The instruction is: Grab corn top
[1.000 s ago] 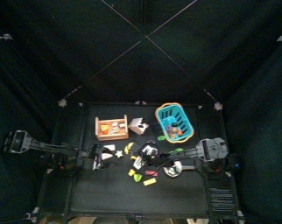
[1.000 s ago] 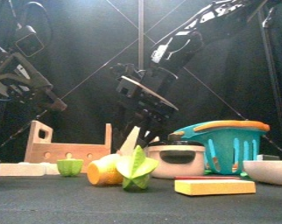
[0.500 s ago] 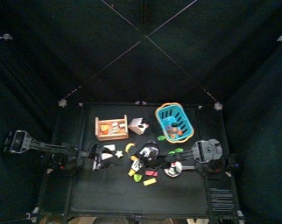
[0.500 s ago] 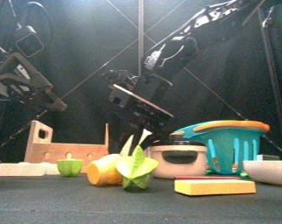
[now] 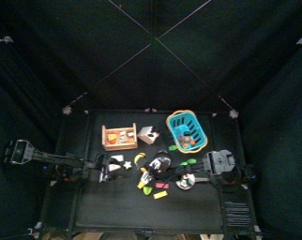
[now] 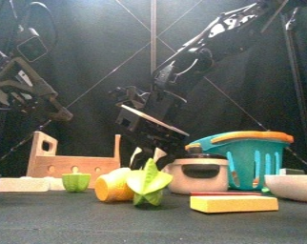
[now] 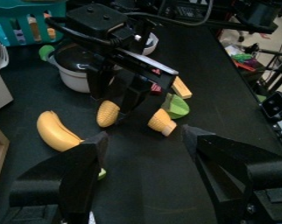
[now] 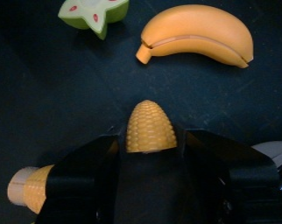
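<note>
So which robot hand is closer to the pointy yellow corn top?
Right. The right gripper has the pointy yellow corn top between its open jaws; the left gripper hangs back, apart from it.

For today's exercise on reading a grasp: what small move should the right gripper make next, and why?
Probably close the jaws. In the wrist view the right gripper stands open with the corn top centred between its jaws, pointed tip facing away, not yet pinched.

Corn top (image 8: 151, 128): plastic look, matt yellow, rows of small bumps.
Banana (image 8: 197, 34): smooth, faintly glossy orange-yellow plastic.
Crate (image 6: 71, 158): pale bare wood, matt.
Basket (image 6: 244, 152): glossy teal plastic, orange rim.
Surface (image 8: 61, 96): black, matt, finely grained.
</note>
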Motion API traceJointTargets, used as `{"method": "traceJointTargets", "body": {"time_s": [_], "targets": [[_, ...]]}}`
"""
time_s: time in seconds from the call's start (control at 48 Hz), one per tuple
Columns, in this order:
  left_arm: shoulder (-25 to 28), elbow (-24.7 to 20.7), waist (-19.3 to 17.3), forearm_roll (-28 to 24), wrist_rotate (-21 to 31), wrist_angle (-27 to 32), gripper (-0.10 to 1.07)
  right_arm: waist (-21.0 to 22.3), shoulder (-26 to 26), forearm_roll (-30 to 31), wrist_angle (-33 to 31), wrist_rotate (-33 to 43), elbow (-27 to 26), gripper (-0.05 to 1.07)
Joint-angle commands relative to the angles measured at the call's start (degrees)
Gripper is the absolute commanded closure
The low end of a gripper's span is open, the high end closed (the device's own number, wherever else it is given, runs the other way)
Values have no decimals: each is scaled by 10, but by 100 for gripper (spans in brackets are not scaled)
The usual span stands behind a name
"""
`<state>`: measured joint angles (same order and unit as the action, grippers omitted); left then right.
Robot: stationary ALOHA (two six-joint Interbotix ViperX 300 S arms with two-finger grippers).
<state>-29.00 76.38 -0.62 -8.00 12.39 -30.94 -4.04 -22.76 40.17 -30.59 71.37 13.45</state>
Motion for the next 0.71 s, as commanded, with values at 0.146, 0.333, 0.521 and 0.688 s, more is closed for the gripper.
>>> {"method": "traceJointTargets", "body": {"time_s": [0.146,0.333,0.521,0.688], "targets": [[0,-5,-1,1,1,-2,-2,3,12,-2,1,1,-13,27],[0,-5,-1,1,1,-2,-2,2,13,-2,1,1,-20,33],[0,-5,-1,1,1,-2,-2,-3,23,2,0,0,-31,33],[-1,-4,-1,1,2,-3,-2,-3,23,-1,-2,0,-31,33]]}}
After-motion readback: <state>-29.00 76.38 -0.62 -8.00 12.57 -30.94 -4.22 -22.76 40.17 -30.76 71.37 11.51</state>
